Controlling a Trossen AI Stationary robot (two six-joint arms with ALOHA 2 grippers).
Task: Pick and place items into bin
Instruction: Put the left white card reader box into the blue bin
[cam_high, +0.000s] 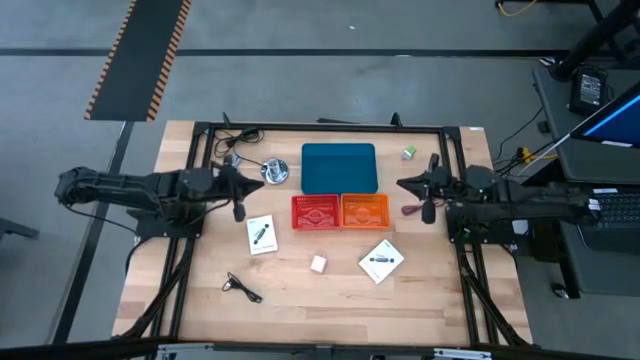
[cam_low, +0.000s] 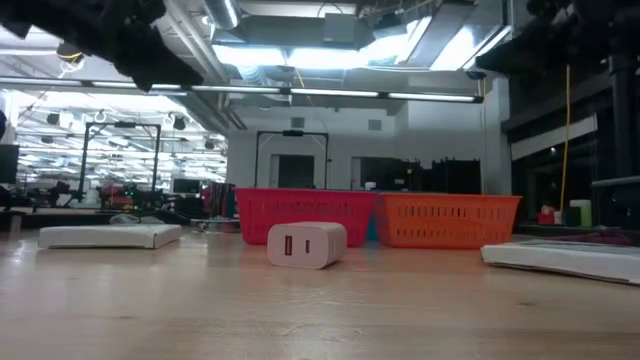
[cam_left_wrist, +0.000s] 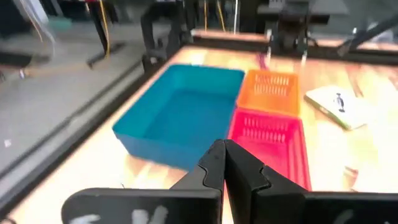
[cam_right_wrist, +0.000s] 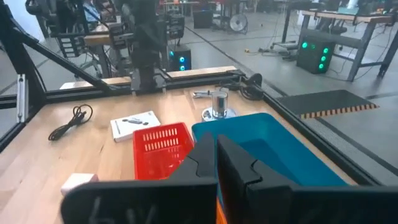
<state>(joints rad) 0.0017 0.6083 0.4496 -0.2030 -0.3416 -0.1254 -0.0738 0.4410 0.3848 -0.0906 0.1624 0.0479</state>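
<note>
The left gripper (cam_left_wrist: 222, 163) is closed on nothing, raised near the surface's (cam_high: 200, 300) left edge; the right gripper (cam_right_wrist: 215, 155) is likewise closed and empty near the right edge; between them sit the blue bin (cam_high: 338, 167), red basket (cam_high: 315, 212) and orange basket (cam_high: 364, 210); two cards (cam_high: 261, 234) (cam_high: 380, 261), a pale cube (cam_high: 318, 264) and a black cable (cam_high: 242, 288) lie towards the front edge.

A round silver disc (cam_high: 275, 171) stands on the wooden table (cam_high: 200, 300) just left of the blue bin.
</note>
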